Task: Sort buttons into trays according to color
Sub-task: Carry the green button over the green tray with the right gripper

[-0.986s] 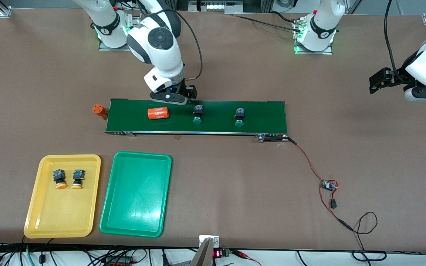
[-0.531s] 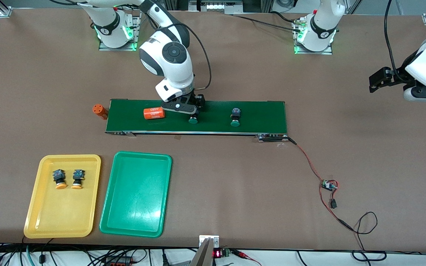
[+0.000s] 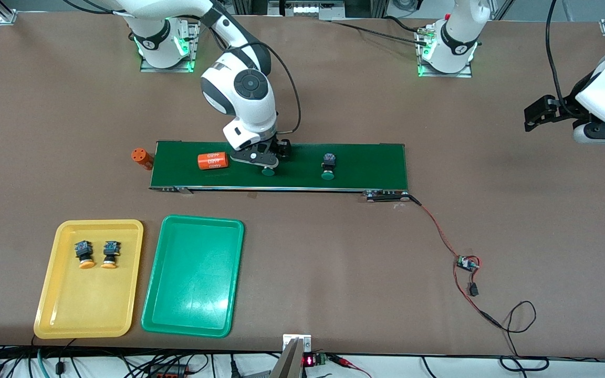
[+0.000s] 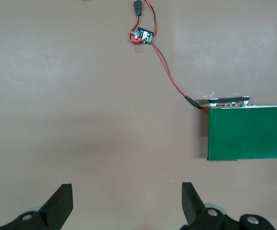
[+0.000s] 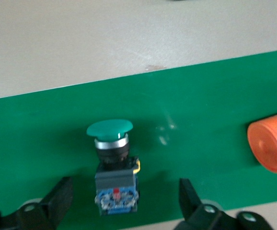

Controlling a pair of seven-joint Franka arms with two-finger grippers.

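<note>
Green plastic caps one button lying on the dark-green conveyor belt, and the right hand is pointing straight down over it, fingers spread wide either side of the body and gripping nothing (the right wrist view shows clear gaps on both sides). A second green button is lying on the belt toward the left arm's end. Both orange buttons are sitting in the yellow tray; the green tray is lying beside it. The left hand is waiting, open, over bare desk.
</note>
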